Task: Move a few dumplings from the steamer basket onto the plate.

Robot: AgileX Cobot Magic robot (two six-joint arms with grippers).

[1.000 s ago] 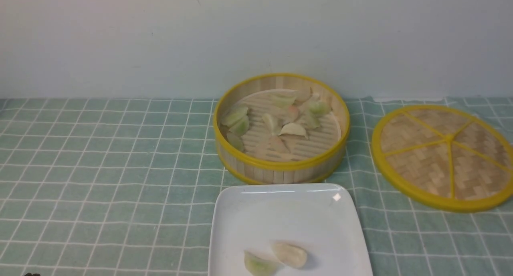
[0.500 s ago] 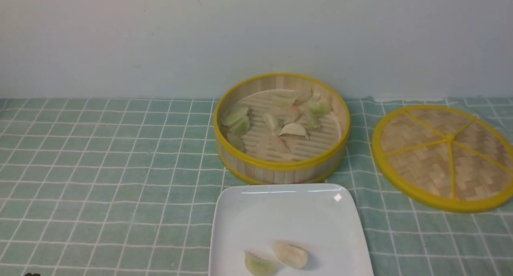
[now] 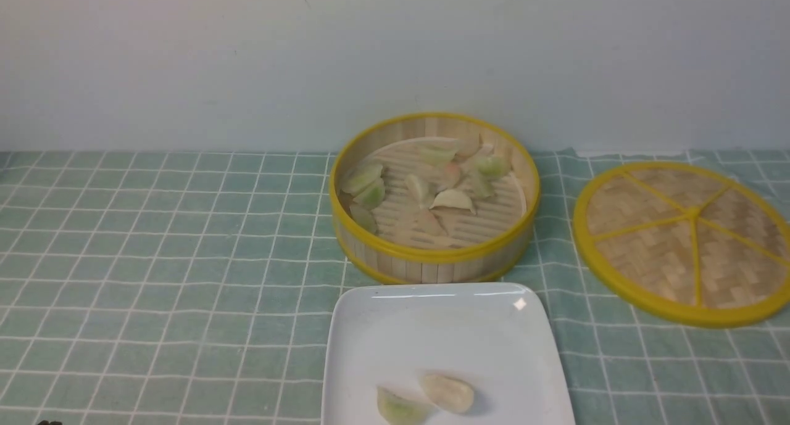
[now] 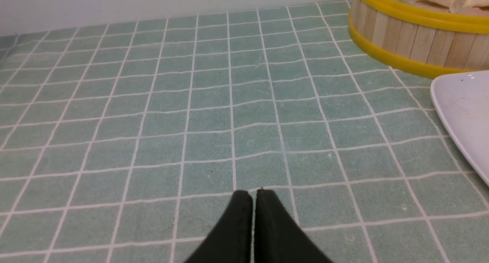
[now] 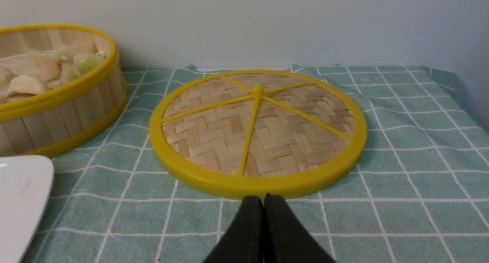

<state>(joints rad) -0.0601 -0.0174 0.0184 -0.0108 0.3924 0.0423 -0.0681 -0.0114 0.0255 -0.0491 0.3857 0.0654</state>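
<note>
The steamer basket (image 3: 432, 261) stands at the table's middle back with several dumplings (image 3: 453, 199) on its slatted floor. In front of it lies the white plate (image 3: 444, 326), holding two dumplings (image 3: 447, 392) near its front edge. My left gripper (image 4: 254, 192) is shut and empty, low over bare cloth left of the plate (image 4: 462, 110) and basket (image 4: 412, 37). My right gripper (image 5: 263, 197) is shut and empty, raised well in front of the woven lid. Neither gripper shows in the front view.
A flat woven lid (image 3: 685, 240) with yellow spokes lies right of the basket, seen close in the right wrist view (image 5: 256, 133). A green checked cloth (image 3: 154, 258) covers the table. A pale wall (image 3: 247, 55) closes off the back.
</note>
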